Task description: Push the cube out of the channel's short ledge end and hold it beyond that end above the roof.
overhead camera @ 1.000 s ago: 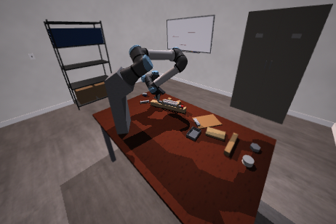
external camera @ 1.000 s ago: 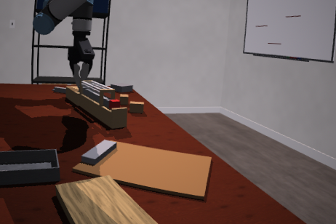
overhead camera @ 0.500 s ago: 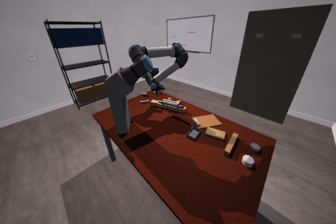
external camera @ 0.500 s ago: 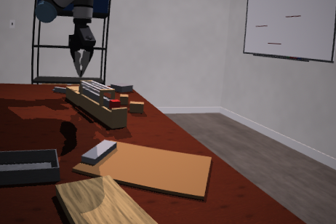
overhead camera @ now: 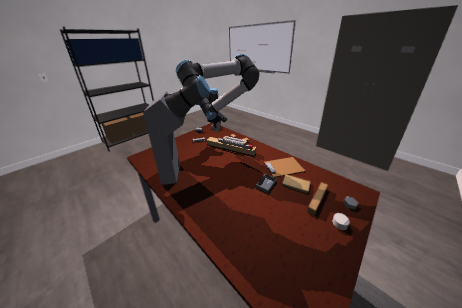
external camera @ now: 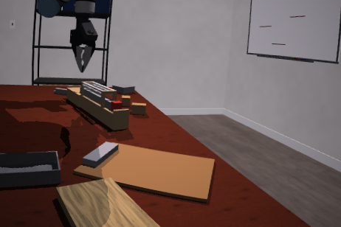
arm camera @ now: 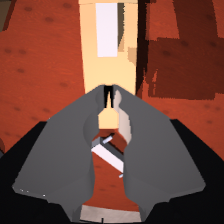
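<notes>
The wooden channel (overhead camera: 235, 149) (external camera: 97, 113) (arm camera: 91, 70) lies on the table, with pale bars as its roof. The red cube (overhead camera: 250, 146) (external camera: 116, 105) sits at the roof's end nearer the exterior camera, partly out from under it, above the ledge there. A grey piece shows behind it under the roof. A pale bar (arm camera: 107, 32) shows over the channel floor in the wrist view. My gripper (overhead camera: 216, 128) (external camera: 82, 71) (arm camera: 108, 86) is shut and empty. It hangs pointing down, well above the channel's other end, away from the cube.
Two small wooden blocks (external camera: 139, 108) (external camera: 126, 100) stand beside the channel. A grey piece (overhead camera: 199, 140) (arm camera: 108, 157) lies past its far end. A tan board (overhead camera: 290, 166) (external camera: 170, 173), a dark tray (external camera: 33, 178), wooden blocks (overhead camera: 296, 183) (overhead camera: 318, 199) and a white cylinder (overhead camera: 341, 221) lie farther off.
</notes>
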